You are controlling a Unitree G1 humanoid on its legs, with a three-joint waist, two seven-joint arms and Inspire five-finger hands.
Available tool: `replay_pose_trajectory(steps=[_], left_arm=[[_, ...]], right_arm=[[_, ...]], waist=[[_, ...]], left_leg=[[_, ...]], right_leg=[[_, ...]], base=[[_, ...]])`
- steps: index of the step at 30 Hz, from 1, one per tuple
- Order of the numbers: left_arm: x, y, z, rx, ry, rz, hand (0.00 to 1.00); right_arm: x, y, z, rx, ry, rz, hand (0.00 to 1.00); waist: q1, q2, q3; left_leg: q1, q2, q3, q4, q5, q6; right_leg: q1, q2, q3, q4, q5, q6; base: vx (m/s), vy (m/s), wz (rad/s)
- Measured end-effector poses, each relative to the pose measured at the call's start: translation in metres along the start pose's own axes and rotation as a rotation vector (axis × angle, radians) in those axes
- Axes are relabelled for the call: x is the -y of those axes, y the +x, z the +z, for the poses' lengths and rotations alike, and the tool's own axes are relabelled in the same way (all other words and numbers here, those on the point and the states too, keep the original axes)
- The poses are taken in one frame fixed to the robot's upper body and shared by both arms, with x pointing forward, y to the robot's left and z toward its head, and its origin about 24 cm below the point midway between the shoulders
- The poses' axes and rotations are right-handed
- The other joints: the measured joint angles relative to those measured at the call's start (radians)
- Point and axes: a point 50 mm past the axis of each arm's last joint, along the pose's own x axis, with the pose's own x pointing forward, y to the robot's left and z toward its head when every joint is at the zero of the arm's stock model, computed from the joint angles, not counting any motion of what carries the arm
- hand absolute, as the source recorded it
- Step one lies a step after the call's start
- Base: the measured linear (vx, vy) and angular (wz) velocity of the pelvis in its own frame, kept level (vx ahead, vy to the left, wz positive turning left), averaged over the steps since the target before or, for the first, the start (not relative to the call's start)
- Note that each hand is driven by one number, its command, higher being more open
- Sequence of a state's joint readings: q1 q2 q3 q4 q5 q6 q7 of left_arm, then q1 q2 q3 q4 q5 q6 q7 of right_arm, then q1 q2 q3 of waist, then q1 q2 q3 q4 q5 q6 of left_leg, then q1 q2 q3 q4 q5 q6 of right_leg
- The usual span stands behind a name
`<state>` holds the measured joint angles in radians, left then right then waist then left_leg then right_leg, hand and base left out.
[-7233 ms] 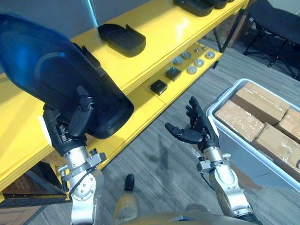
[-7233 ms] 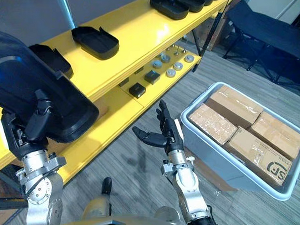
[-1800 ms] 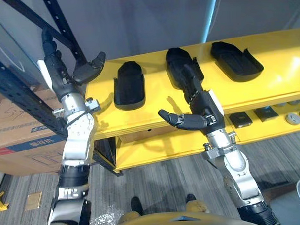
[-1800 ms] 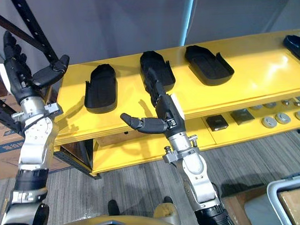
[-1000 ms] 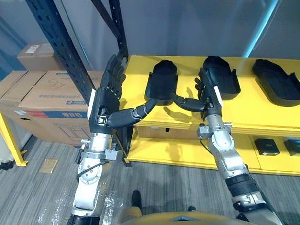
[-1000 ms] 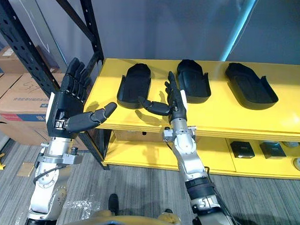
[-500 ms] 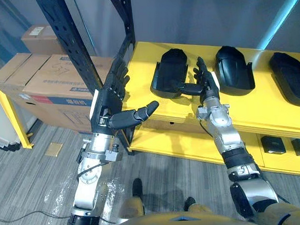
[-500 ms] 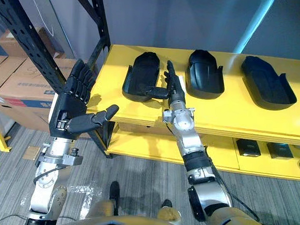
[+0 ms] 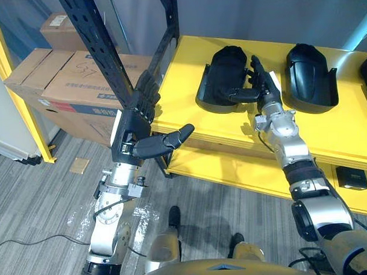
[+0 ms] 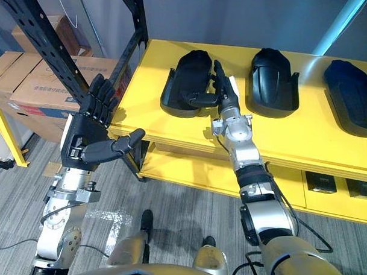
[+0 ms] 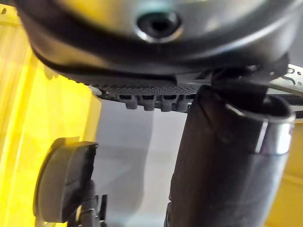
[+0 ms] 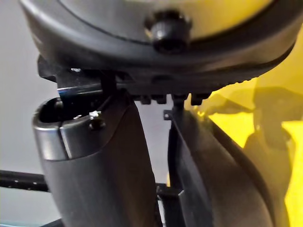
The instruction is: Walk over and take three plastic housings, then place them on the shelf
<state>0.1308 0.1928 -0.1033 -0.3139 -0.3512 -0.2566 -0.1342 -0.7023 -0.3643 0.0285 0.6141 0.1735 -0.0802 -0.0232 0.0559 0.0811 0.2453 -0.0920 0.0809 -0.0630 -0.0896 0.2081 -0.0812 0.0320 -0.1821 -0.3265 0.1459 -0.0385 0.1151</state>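
Three black plastic housings lie in a row on the yellow shelf (image 9: 187, 83): the left one (image 9: 220, 79), the middle one (image 9: 311, 72) and a third (image 10: 351, 95) at the right. My right hand (image 9: 265, 89) is open and held just above the shelf between the left and middle housings. Its fingers are straight, and its thumb (image 9: 237, 94) reaches across the left housing's near rim. My left hand (image 9: 134, 132) is open and empty in front of the shelf's left corner, above shelf height. It also shows as the left hand (image 10: 87, 138) by the rack post.
A black perforated rack upright (image 9: 102, 53) stands at the shelf's left end. Cardboard boxes (image 9: 67, 78) sit behind it, beside a yellow post (image 9: 12, 77). A lower yellow shelf carries a small black part (image 9: 352, 178). Grey floor (image 9: 47, 202) lies in front.
The whole view has shifted, so the camera moved. My right hand has slid nearer the left housing, and its thumb now lies over the rim. The left hand has opened.
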Motion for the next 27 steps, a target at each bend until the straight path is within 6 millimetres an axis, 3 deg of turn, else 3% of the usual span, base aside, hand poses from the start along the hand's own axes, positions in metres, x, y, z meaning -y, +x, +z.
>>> replay_pose_trajectory(steps=[10, 16, 27], left_arm=[[-0.002, -0.001, -0.004, -0.039, 0.015, -0.031, 1.0], [-0.008, -0.006, -0.017, -0.106, 0.024, -0.022, 1.0], [-0.009, -0.005, -0.017, -0.106, 0.026, -0.023, 1.0]], right_arm=[[0.026, 0.017, 0.031, 0.079, -0.072, 0.005, 1.0], [0.03, 0.02, 0.03, 0.056, -0.08, 0.012, 1.0], [0.036, 0.027, 0.037, 0.05, -0.09, 0.016, 1.0]], waist=[[0.026, 0.006, 0.02], [0.026, 0.008, 0.023], [0.027, 0.024, 0.059]], left_leg=[[0.001, -0.002, -0.003, 0.0, 0.0, 0.008], [0.005, -0.01, -0.016, 0.0, -0.001, 0.013], [0.004, -0.018, -0.016, 0.001, 0.001, 0.024]], right_leg=[[0.0, -0.01, -0.007, 0.02, -0.013, 0.005], [0.001, -0.023, -0.022, 0.052, -0.038, 0.007], [-0.001, -0.027, -0.026, 0.064, -0.049, 0.008]], base=[[0.0, -0.042, 0.03], [0.01, -0.046, 0.09], [0.0, -0.035, 0.02]])
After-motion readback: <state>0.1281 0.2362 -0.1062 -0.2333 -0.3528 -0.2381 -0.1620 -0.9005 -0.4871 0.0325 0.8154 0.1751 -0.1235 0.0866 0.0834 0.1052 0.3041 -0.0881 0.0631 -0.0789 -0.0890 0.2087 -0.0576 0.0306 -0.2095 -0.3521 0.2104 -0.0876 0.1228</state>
